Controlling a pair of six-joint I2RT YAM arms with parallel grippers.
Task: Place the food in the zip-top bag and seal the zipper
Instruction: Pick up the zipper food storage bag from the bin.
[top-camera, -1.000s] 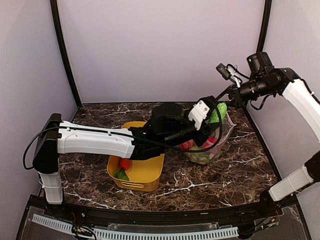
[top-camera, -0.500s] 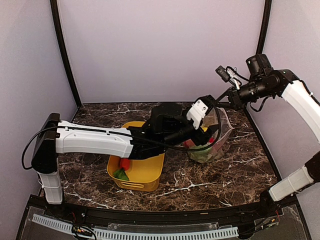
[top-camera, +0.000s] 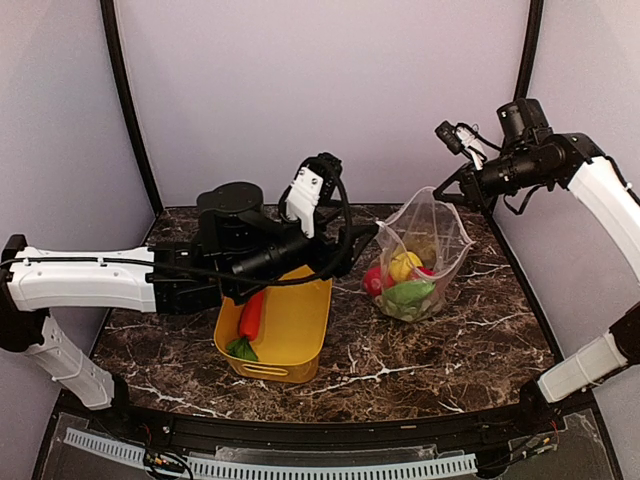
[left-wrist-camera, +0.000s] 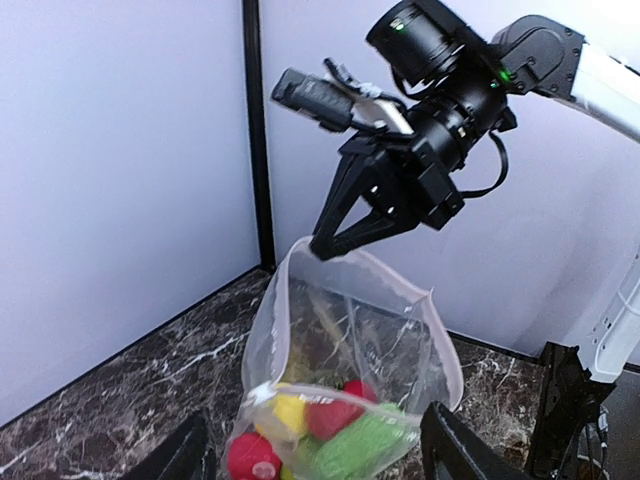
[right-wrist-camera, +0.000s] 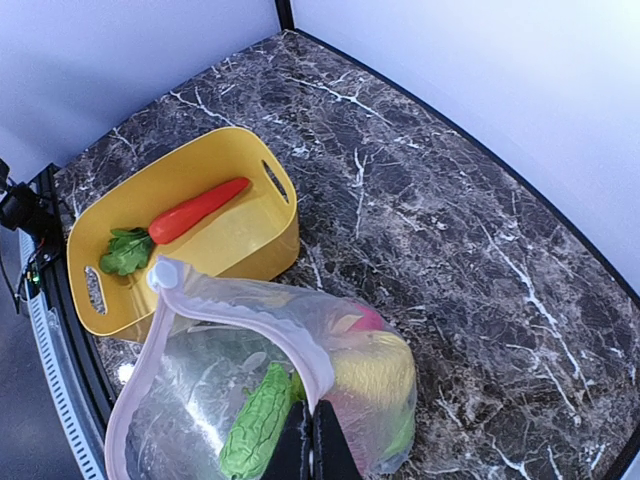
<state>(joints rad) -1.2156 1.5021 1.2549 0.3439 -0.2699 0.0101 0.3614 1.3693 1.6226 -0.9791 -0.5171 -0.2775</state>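
The clear zip-top bag (top-camera: 425, 250) stands open on the table, its pinkish zipper (right-wrist-camera: 290, 330) running along the mouth. My right gripper (top-camera: 447, 190) is shut on the bag's rim and holds it up; this shows in the right wrist view (right-wrist-camera: 311, 440) and in the left wrist view (left-wrist-camera: 325, 245). Inside the bag lie a yellow lemon (top-camera: 404, 265), red fruits (top-camera: 373, 281) and a green cucumber (right-wrist-camera: 255, 420). My left gripper (top-camera: 320, 175) is open and empty, raised above the tub to the left of the bag. An orange-red carrot (top-camera: 250, 315) lies in the yellow tub (top-camera: 300, 335).
The yellow tub (right-wrist-camera: 240, 235) stands left of the bag and also holds a green leafy piece (top-camera: 240, 348). Purple walls close in the back and both sides. Dark marble table (top-camera: 420, 350) lies around the bag.
My left arm has pulled back out of the bag's mouth to the left and up. The green piece it carried now lies in the bag. The right gripper still holds the rim.
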